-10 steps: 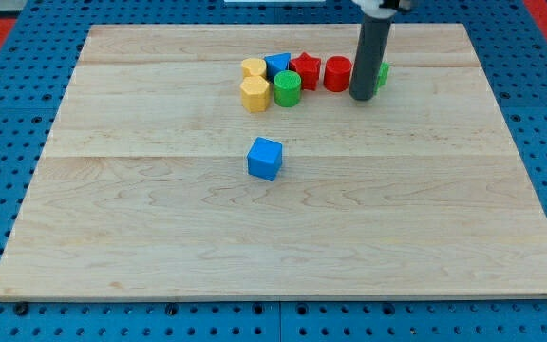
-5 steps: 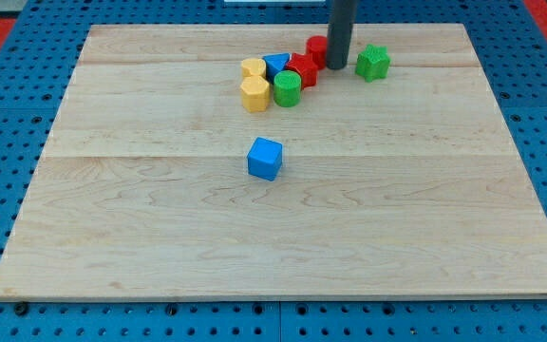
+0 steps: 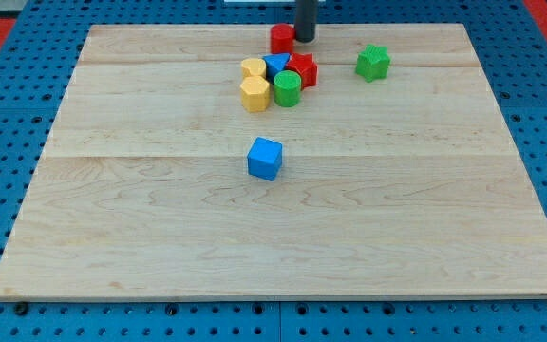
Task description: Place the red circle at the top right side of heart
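The red circle (image 3: 282,39) lies near the view's top edge of the wooden board (image 3: 141,218). My tip (image 3: 305,39) stands just to its right, touching or nearly touching it. Below them is a tight cluster: a yellow heart (image 3: 253,68) at the upper left, a yellow hexagon (image 3: 254,93) under it, a blue block (image 3: 276,66), a green circle (image 3: 288,88) and a red star (image 3: 302,69). The red circle sits above and to the right of the yellow heart, apart from the cluster.
A green star (image 3: 372,63) lies alone to the right of the cluster. A blue cube (image 3: 265,158) lies alone near the board's middle. Blue pegboard (image 3: 8,142) surrounds the board.
My tip has moved up and to the left, pushing the red circle from beside the red star to near the board's top edge. The green star is uncovered.
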### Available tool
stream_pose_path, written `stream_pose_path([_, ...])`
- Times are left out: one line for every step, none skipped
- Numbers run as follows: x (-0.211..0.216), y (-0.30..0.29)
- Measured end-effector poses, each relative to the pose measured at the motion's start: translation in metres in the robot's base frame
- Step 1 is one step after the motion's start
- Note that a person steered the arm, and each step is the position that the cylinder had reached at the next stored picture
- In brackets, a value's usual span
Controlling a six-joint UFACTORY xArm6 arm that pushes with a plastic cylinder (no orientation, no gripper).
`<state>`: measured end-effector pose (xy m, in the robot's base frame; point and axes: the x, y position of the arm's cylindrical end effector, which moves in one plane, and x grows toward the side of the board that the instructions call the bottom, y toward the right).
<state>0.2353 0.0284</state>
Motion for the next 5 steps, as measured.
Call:
stream_pose_path([-0.003,-0.004])
stream_pose_path([-0.036,-0.009])
stream_pose_path([-0.031,-0.052])
stream_pose_path([-0.022,-0.08])
stream_pose_path([-0.031,-0.076])
